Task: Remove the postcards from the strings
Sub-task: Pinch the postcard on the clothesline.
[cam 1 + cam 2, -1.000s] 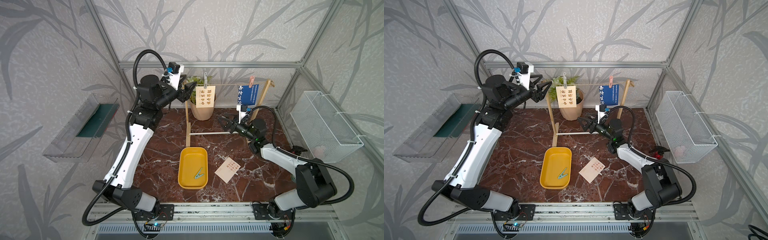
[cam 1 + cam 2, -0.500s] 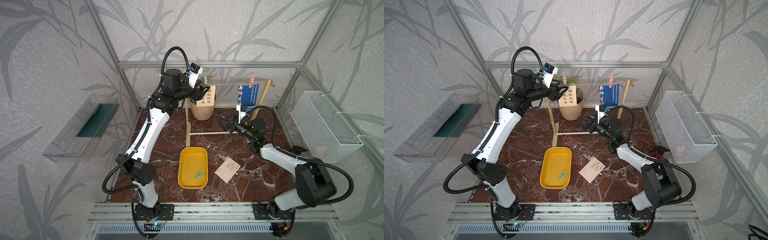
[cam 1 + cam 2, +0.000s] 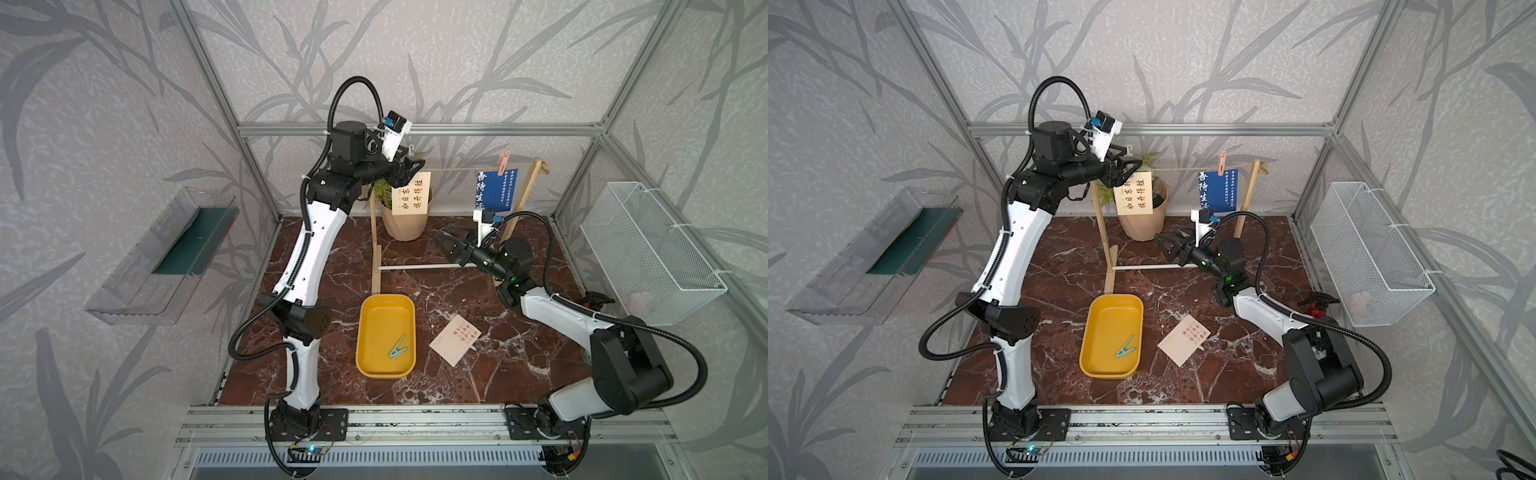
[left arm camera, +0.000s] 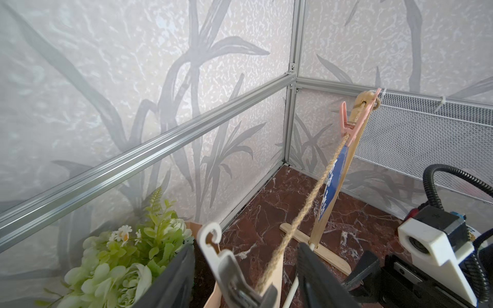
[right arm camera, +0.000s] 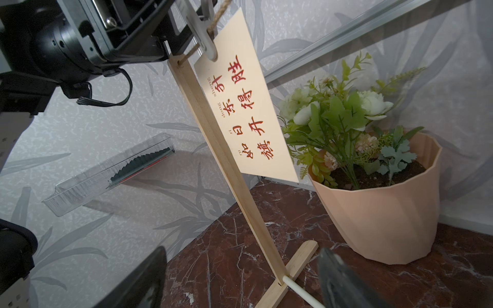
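Likely step: unpegging cream calligraphy postcard [image 3: 411, 198] hanging on tan jute twine [image 4: 305, 208], 12 o'clock from yellow tray [image 3: 386, 316]. Open left jaws straddle white plastic peg [image 4: 222, 262]; right jaws open. Next: pinch peg handles.

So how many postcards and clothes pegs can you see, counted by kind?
Postcards: 3 (hanging cream card, hanging blue card, cream card lying flat)
Clothes pegs: 3 (white peg, pink peg, teal peg in the yellow tray)
Total: 6
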You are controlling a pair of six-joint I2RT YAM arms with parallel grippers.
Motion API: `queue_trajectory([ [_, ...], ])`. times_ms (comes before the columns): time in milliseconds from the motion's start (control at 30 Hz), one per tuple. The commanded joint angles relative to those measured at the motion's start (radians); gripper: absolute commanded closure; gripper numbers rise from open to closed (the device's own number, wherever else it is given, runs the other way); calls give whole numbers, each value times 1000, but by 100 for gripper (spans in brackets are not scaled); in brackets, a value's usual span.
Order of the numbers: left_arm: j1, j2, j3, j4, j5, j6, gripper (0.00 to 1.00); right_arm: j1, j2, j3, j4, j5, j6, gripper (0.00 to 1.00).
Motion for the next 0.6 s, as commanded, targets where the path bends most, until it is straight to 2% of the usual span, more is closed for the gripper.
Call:
queue_trajectory([
  [0, 8, 17, 45, -82, 87, 33, 37, 3, -19, 2, 56, -9, -1, 14],
  [367, 14, 21, 46, -56, 87, 23, 43, 5, -21, -6, 68, -8, 6, 14],
  [567, 22, 24, 46, -42, 113, 8, 60, 6, -16, 0, 69, -3, 6, 14],
])
